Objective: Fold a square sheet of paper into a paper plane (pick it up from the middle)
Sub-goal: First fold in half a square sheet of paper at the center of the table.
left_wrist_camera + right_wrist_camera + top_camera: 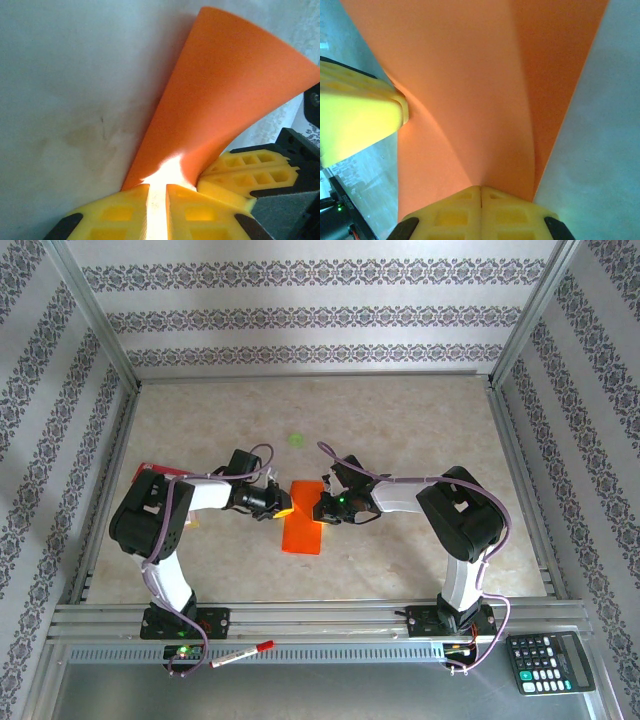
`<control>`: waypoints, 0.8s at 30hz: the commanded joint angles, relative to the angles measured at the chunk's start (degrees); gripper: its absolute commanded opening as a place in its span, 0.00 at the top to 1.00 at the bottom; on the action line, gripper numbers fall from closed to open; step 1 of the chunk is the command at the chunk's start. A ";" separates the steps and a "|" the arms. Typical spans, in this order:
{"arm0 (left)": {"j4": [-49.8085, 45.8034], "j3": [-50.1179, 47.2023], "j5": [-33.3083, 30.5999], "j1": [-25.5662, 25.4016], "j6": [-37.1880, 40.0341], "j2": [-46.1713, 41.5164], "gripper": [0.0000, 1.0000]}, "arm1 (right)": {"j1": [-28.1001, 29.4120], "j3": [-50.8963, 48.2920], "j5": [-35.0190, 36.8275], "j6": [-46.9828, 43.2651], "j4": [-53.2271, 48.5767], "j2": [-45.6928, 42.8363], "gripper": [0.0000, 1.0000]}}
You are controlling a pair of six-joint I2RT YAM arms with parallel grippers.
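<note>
- Now the left pincer (pixel 157 189) is opening at the paper (pixel 303 525) near the middle of the surface (pixel 420 420).
- Right pincer (pixel 481 190) is pinching it, tight, so it is bending up, ready for folding.

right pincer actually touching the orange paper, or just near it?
Touching. In the right wrist view the right pincer is shut on the orange paper, whose edge disappears between its closed jaws.
</note>
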 commanded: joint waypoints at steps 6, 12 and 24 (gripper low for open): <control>2.63 3.33 1.01 -1.01 -1.92 -1.84 0.79 | -0.17 -2.85 10.53 -1.09 -11.50 3.87 1.00; 1.45 6.70 -2.96 -0.88 -0.78 4.10 0.81 | -0.26 -2.84 10.51 -1.13 -11.56 3.90 1.00; -0.60 8.40 -4.70 1.10 1.32 2.70 0.79 | -0.35 -3.13 10.61 -1.26 -11.56 3.55 1.00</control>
